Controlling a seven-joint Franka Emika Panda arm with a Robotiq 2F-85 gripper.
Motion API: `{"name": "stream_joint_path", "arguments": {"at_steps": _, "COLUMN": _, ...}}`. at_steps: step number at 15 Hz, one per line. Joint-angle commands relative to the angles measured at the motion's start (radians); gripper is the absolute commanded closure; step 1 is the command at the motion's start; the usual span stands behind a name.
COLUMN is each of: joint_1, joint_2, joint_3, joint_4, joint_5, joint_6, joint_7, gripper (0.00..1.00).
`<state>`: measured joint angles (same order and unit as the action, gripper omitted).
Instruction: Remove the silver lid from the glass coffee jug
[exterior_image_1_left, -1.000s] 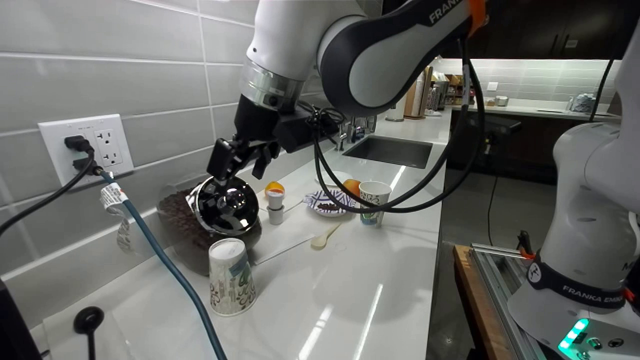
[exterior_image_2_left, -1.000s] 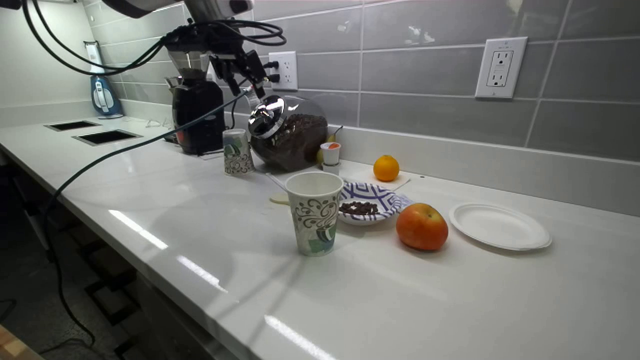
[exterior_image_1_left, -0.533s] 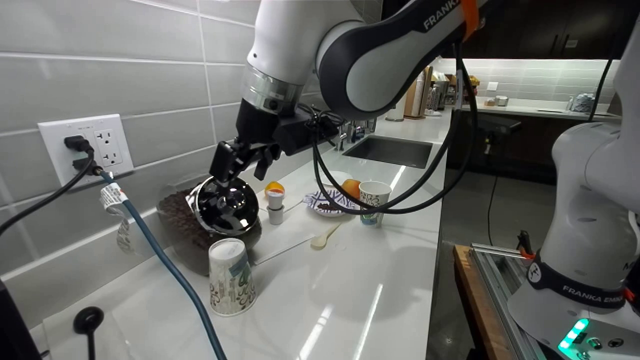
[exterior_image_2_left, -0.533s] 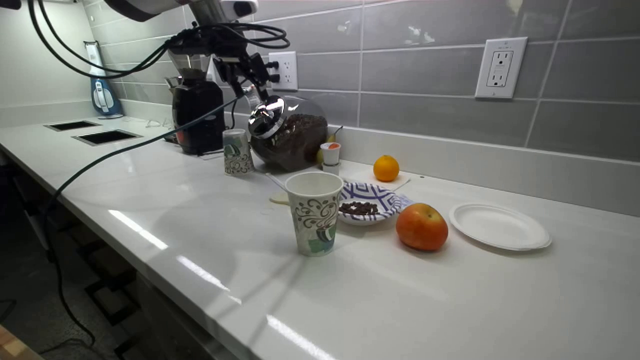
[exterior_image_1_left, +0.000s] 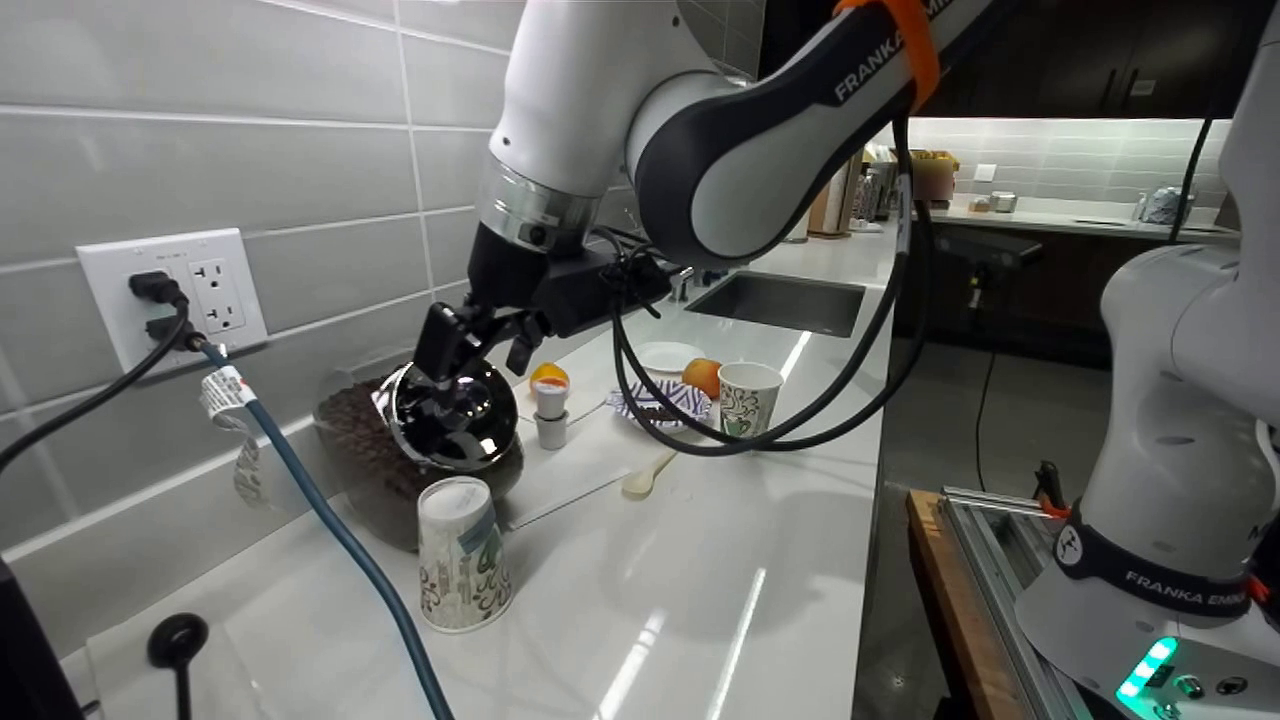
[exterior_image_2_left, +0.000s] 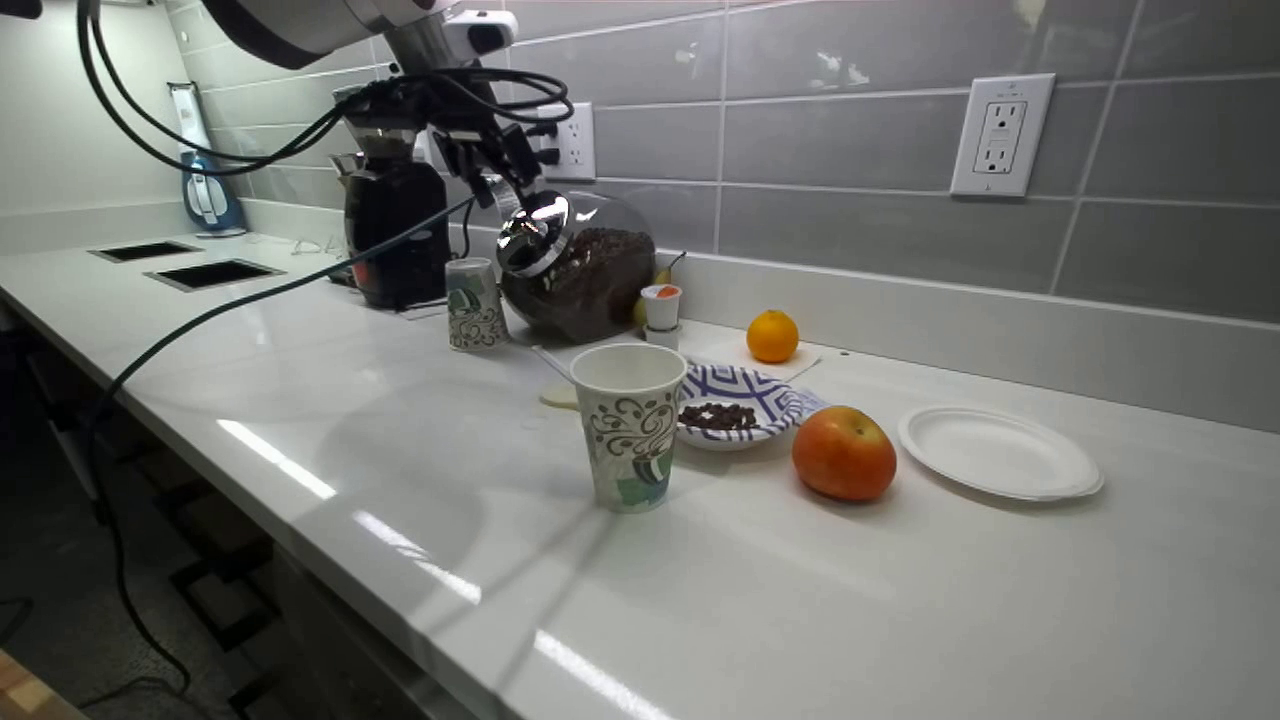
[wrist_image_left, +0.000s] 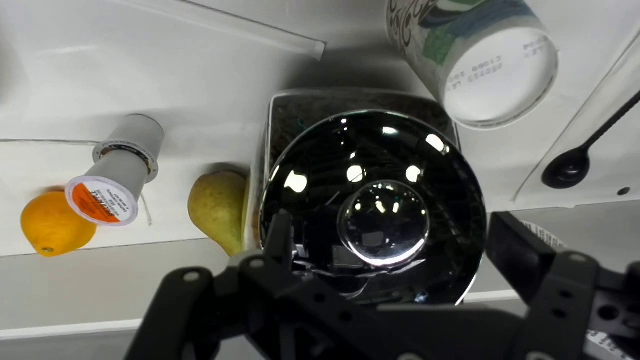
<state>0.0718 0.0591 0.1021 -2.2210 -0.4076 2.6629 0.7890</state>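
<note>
At the upper left of the frame in an exterior view stands a black machine (exterior_image_2_left: 398, 235), its top partly hidden. Next comes the upturned cup (exterior_image_2_left: 477, 305), base uppermost, its inside out of sight. Then the claw (exterior_image_2_left: 505, 192), at the upper edge of the lid (exterior_image_2_left: 533, 238), which sits slanted on the mouth of the jug (exterior_image_2_left: 615, 212). In the wrist view the claw's fingers (wrist_image_left: 279, 240) are spread wide, one on each side of the lid; I cannot tell whether they touch it. The jug, in the upper middle, is clear glass and holds dark beans (exterior_image_2_left: 600, 258) for much of its height. Below it, at the centre, the upright cup (exterior_image_2_left: 632, 440) shows a white inside, its bottom hidden. A pear (exterior_image_2_left: 664, 276), partly covered, and two pods (exterior_image_2_left: 661, 310) are just right of the jug, one pod on top of the other, the upper covered by an orange and white label. The bowl (exterior_image_2_left: 750, 392), white with blue lines, shows past the upright cup's right edge with a small heap of dark bits (exterior_image_2_left: 718, 416) in it. Farther right come the orange (exterior_image_2_left: 773, 336), the red fruit (exterior_image_2_left: 845, 455) and the white plate (exterior_image_2_left: 1000, 450).
</note>
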Motion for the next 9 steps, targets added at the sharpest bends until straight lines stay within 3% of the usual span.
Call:
{"name": "stream_joint_path", "arguments": {"at_steps": 1, "joint_1": 0.014, "joint_2": 0.042, "joint_3": -0.015, "joint_4": 0.032, "joint_5": -0.113, "joint_6": 0.037, "joint_7": 0.136, "gripper": 0.00}}
{"name": "stream_joint_path", "arguments": {"at_steps": 6, "joint_1": 0.019, "joint_2": 0.063, "joint_3": -0.019, "joint_4": 0.049, "joint_5": -0.206, "joint_6": 0.034, "joint_7": 0.249, "gripper": 0.00}}
{"name": "stream_joint_path", "arguments": {"at_steps": 7, "joint_1": 0.020, "joint_2": 0.067, "joint_3": -0.019, "joint_4": 0.053, "joint_5": -0.220, "joint_6": 0.033, "joint_7": 0.263, "gripper": 0.11}}
{"name": "stream_joint_path", "arguments": {"at_steps": 9, "joint_1": 0.021, "joint_2": 0.071, "joint_3": -0.016, "joint_4": 0.058, "joint_5": -0.227, "joint_6": 0.021, "joint_7": 0.282, "gripper": 0.17}}
